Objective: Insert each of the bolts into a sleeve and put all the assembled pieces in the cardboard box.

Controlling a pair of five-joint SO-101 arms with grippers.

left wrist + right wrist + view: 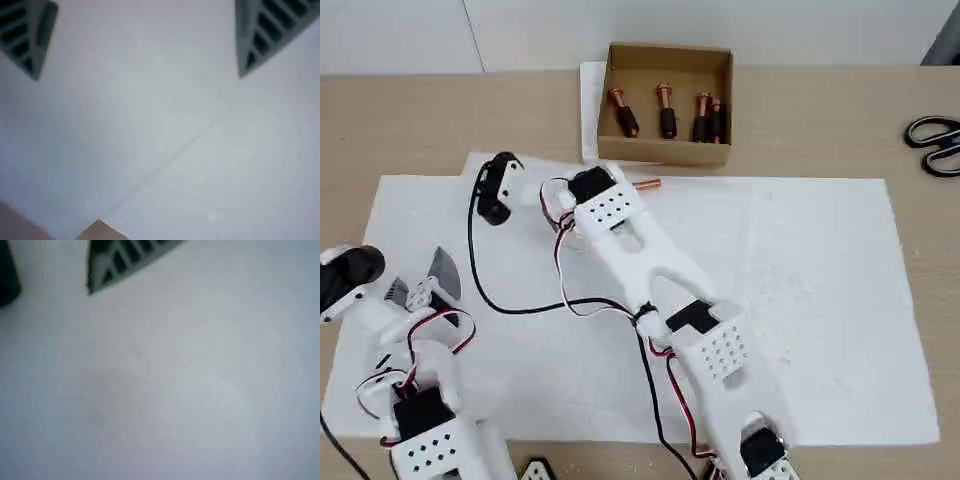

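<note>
Four pieces (666,112) lie in the box (668,152) at upper centre; the left claw (423,283), lower left, gapes wide and empty; for the right claw (585,190) I cannot tell

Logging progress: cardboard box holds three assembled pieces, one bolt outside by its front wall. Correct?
No. The high view shows four assembled pieces in the cardboard box, not three. One bolt outside by its front wall is right.
</note>
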